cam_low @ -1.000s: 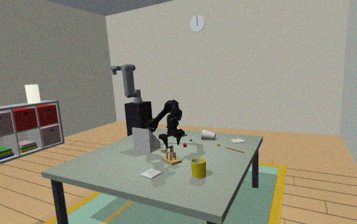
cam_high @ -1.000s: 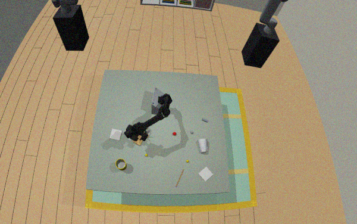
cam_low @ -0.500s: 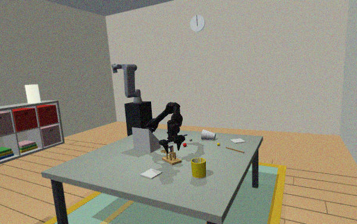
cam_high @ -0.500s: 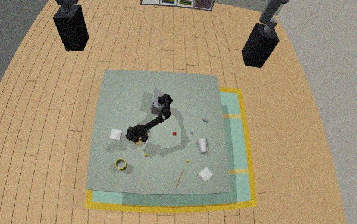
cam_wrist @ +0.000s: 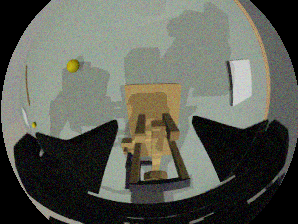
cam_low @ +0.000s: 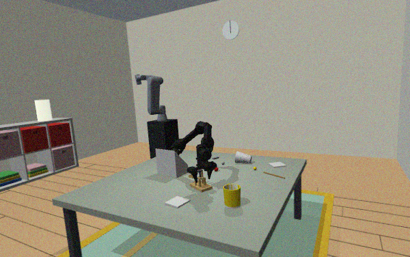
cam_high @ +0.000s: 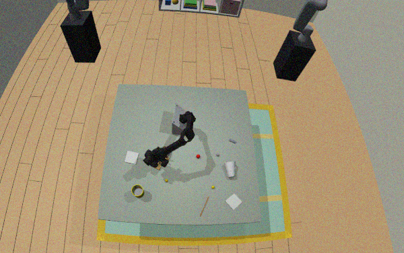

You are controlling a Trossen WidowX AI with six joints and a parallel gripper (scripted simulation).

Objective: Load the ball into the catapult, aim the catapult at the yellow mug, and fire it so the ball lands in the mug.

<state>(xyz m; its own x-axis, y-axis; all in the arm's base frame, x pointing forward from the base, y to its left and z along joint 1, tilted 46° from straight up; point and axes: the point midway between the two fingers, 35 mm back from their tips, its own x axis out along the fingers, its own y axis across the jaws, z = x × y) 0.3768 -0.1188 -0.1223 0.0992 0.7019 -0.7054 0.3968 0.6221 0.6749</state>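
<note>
The wooden catapult stands on the table, with two uprights, a dark crossbar and an arm ending in a round brown cup; no ball shows in that cup. My gripper is open and empty, pointing down, with its fingers spread either side of the catapult. The yellow mug stands upright near the catapult. One yellow ball lies beside the catapult; another yellow ball lies farther off. A red ball lies behind the gripper in the exterior view.
A grey wedge block stands by the arm's base. A white cup lies tipped. White squares, a brown stick, a small grey ball and a grey cylinder lie around.
</note>
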